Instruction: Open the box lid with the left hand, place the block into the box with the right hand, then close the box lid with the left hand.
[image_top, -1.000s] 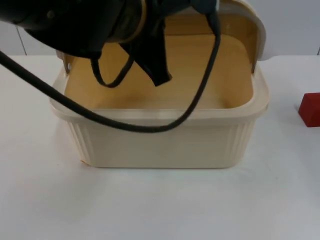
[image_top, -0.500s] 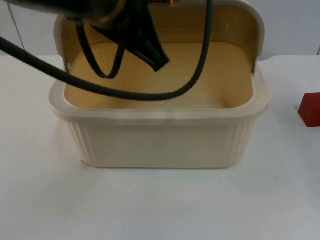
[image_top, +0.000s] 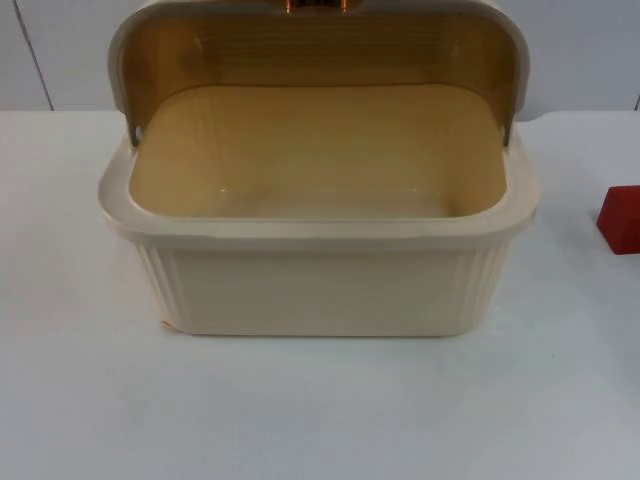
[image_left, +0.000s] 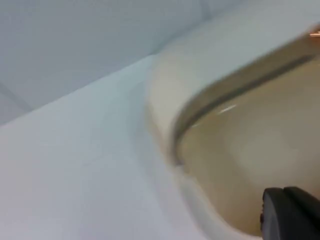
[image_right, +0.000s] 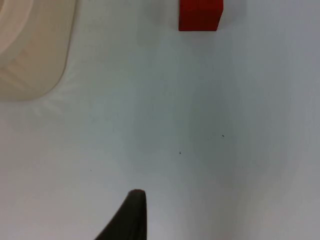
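The red block (image_top: 621, 218) sits on the white counter (image_top: 320, 410) to the right of the box (image_top: 320, 270), not touching it; the lid (image_top: 318, 40) stands up and open, and the box looks empty (so I think the opening step is done, and putting the block in comes next). The right claw (image_right: 131, 212) hangs over bare counter, well apart from the block, and should reach over and pinch it; the left claw (image_left: 290, 215) is by the box rim; I cannot tell how wide either claw is.

The white table (image_top: 90, 400) carries the cream box (image_top: 320, 290) and red block (image_top: 621, 218).

Even bright light, left wrist motion-blurred
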